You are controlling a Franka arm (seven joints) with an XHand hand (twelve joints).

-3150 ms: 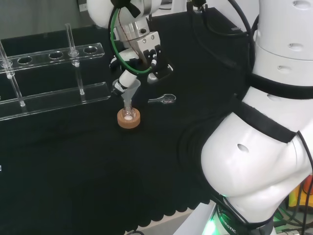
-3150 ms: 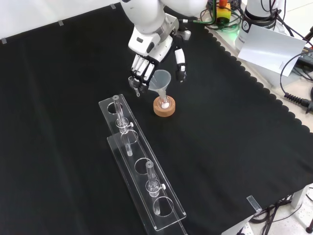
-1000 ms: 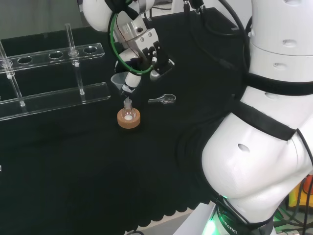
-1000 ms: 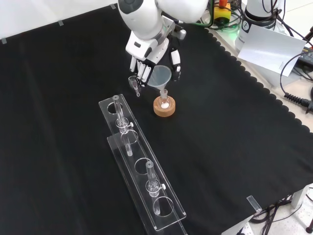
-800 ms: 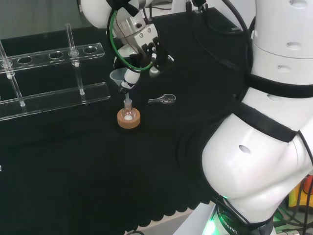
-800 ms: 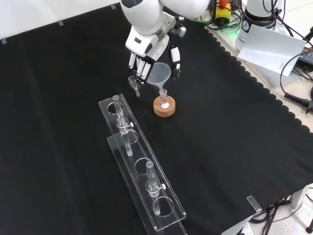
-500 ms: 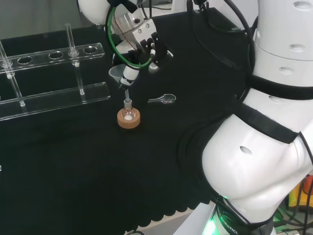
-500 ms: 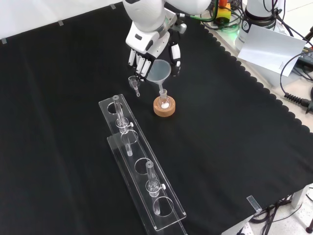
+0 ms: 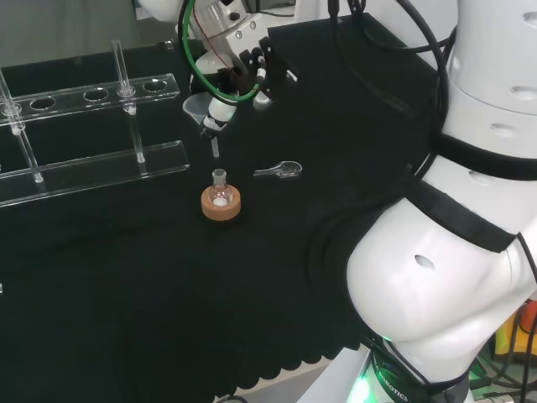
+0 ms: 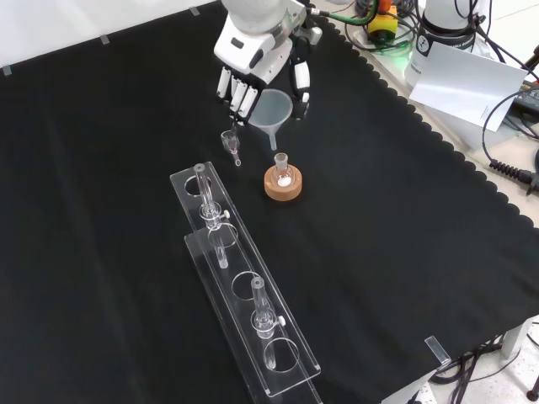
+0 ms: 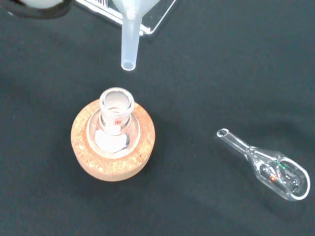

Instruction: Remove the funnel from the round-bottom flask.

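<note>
Funnel [image 10: 273, 113] has just come clear of the flask [image 11: 116, 110], its stem now above the neck; your hand [image 10: 253, 71], upper centre front view, fingers curled round it. Removal basically done.

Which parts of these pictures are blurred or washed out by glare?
Wrist view: the funnel stem and flask mouth are crisp; a white part at the frame edge is blurred. Front view: the white sheet is bright. Head view: the rack edges glint.
</note>
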